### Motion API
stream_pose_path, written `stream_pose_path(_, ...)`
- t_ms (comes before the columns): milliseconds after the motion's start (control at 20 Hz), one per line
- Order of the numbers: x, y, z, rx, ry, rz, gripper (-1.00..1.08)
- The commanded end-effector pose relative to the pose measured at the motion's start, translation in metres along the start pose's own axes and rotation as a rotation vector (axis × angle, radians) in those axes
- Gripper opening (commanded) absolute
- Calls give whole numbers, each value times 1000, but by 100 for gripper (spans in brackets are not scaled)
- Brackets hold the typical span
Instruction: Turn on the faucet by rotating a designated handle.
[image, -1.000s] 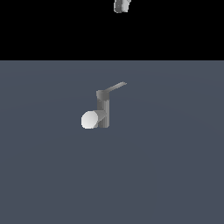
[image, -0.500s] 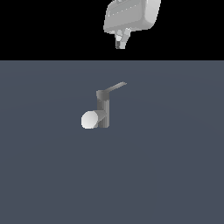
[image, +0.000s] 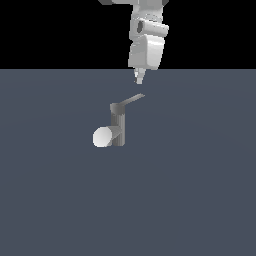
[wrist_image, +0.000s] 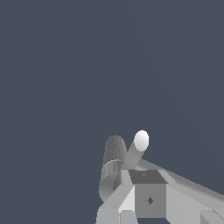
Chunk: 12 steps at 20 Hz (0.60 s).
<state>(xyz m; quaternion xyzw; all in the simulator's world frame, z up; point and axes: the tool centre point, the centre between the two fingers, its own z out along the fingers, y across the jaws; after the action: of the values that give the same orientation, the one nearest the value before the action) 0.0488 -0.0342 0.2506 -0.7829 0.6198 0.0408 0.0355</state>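
Observation:
The faucet (image: 118, 127) is a small grey upright post, and its thick spout ends in a pale round face (image: 103, 137) toward the exterior view's left. The handle (image: 133, 99), a thin flat grey bar, sticks out from the top cap toward the exterior view's right. My gripper (image: 138, 78) hangs just above the handle's free end, a small gap away and not touching it. Its fingers are pressed together into one point and hold nothing. In the wrist view the faucet (wrist_image: 114, 153) and its pale end (wrist_image: 141, 140) lie just beyond my hand's grey blocks (wrist_image: 148, 199).
A flat dark blue-grey floor (image: 200, 190) spreads all around the faucet. The white arm (image: 146, 47) comes down from the top of the exterior view.
My gripper has come down from the top edge of the exterior view to just above the handle's tip. The faucet and handle have not moved.

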Motion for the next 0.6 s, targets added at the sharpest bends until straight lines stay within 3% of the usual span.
stream_pose_path(0,7,-10,17,0,24,66,-100)
stream_pose_path(550,25,-32,62,6,99,226,-100)
